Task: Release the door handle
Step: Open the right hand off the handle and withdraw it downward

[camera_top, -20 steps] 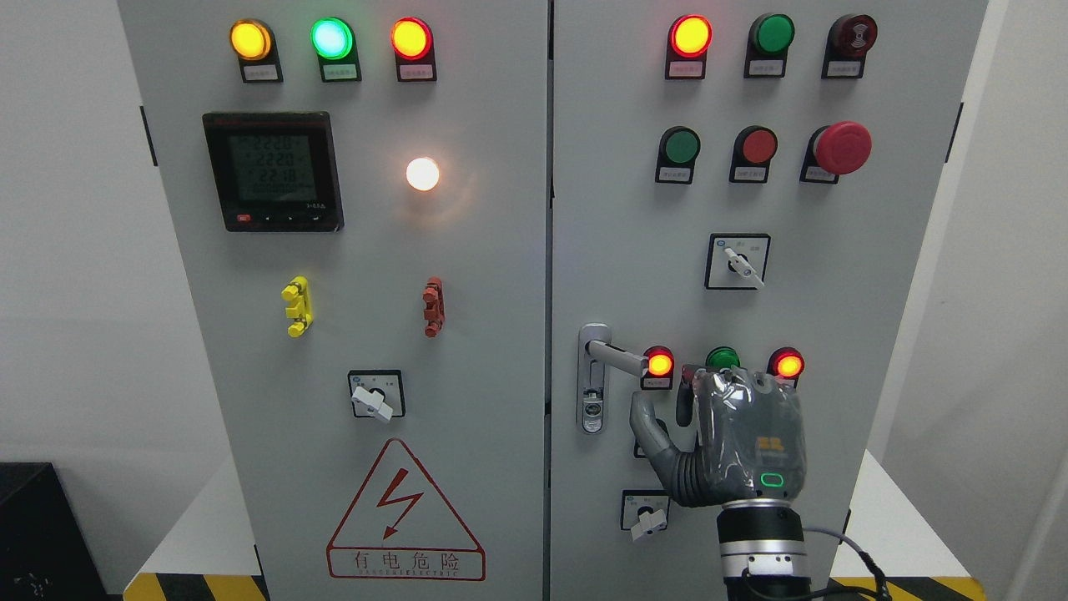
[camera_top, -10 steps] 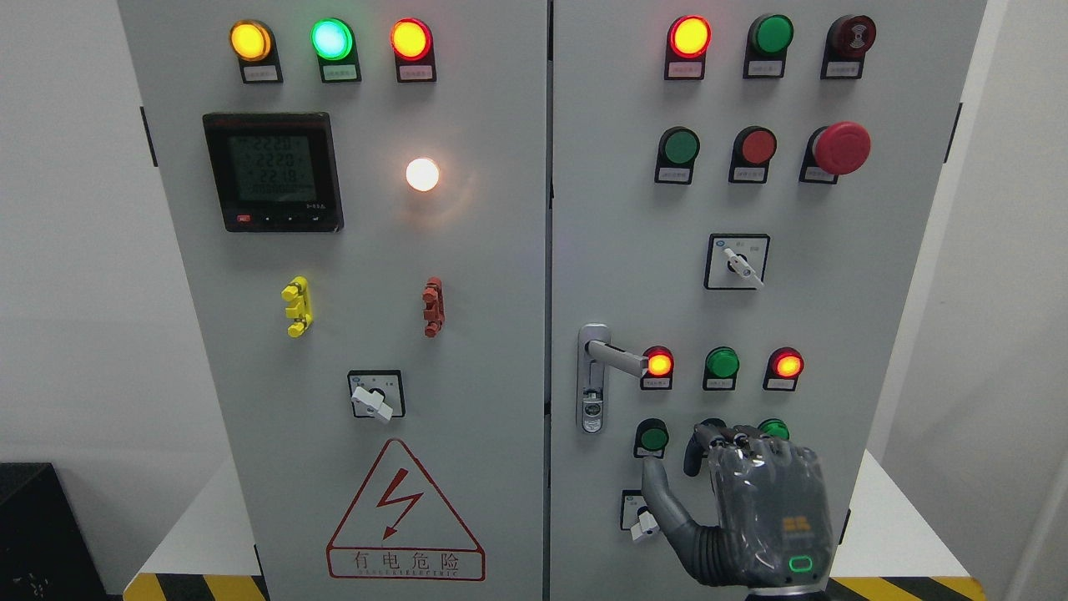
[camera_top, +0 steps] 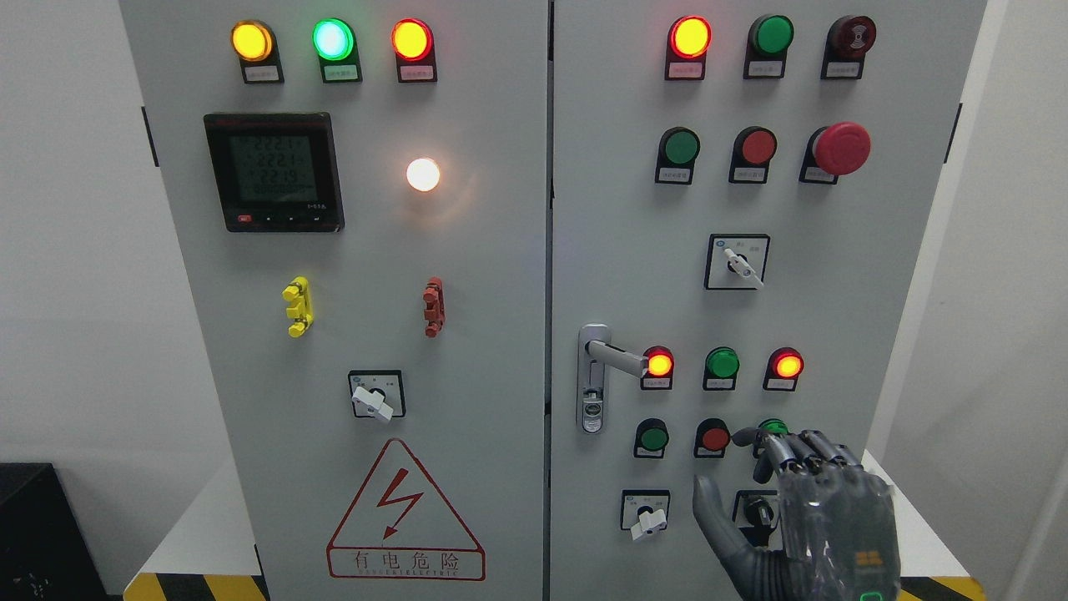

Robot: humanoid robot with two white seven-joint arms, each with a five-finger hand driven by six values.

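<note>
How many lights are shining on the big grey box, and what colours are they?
Yellow lamp: 1
Glowing green lamp: 1
Red lamps: 4
White lamp: 1
Total: 7 shining lights

— Right hand (camera_top: 813, 522): dark grey, jointed fingers (camera_top: 793, 455), ribbed segments at thumb base, glossy translucent cover over the back.
— Markings?
— Small orange emblem on the back; green lit ring below it, cut by the frame's lower edge.
</note>
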